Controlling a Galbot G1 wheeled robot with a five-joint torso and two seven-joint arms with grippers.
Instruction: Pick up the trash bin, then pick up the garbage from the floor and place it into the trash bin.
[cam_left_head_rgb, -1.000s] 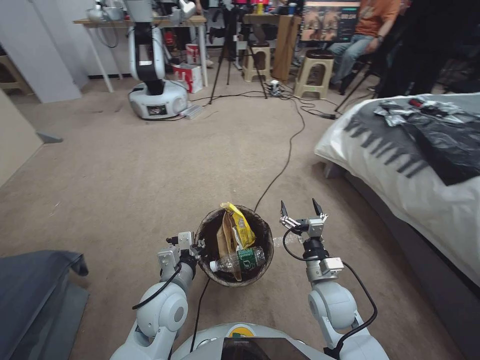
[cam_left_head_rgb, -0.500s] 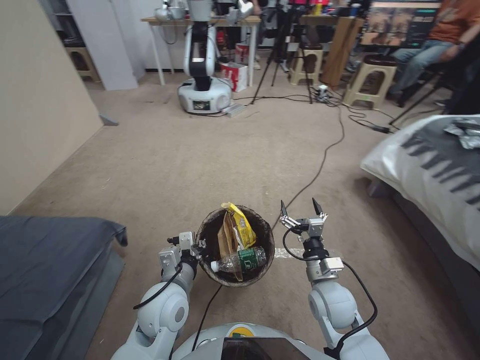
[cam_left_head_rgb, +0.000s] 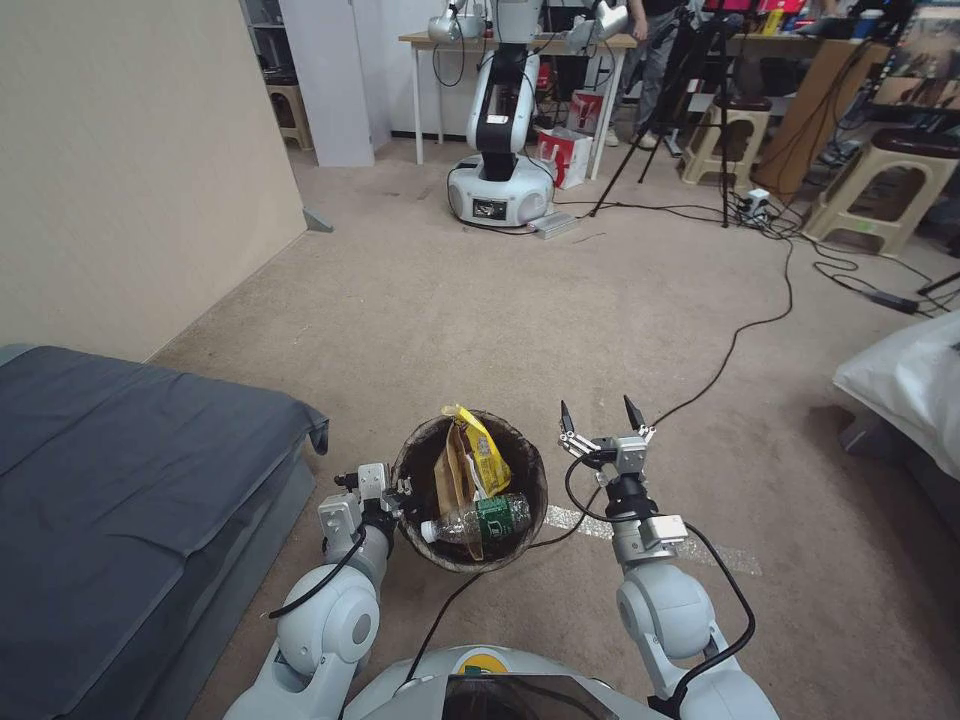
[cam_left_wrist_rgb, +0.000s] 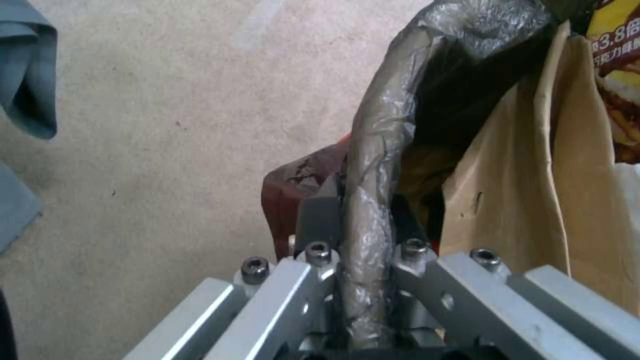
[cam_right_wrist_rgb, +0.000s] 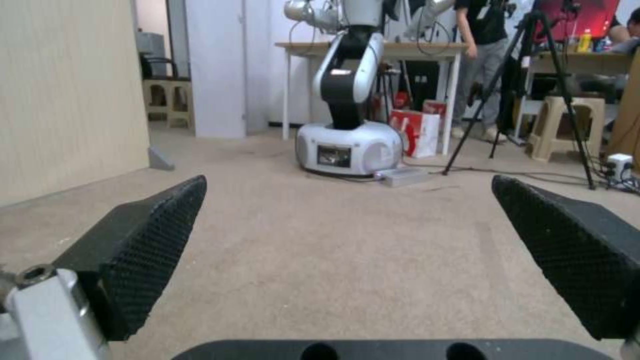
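Beige carpet (cam_left_head_rgb: 480, 300) runs to a tan wall (cam_left_head_rgb: 130, 150) — a grey-covered bed (cam_left_head_rgb: 110, 480) on the left, stools (cam_left_head_rgb: 880, 190) and what seems a wooden table (cam_left_head_rgb: 520, 45) beyond.

Carpet (cam_left_head_rgb: 500, 300) looking matt, rough. Bin liner (cam_left_wrist_rgb: 373, 150) showing crinkled glossy plastic. Paper bag (cam_left_wrist_rgb: 533, 175) lying matt. Right claw pads (cam_right_wrist_rgb: 147, 240) showing textured black rubber.
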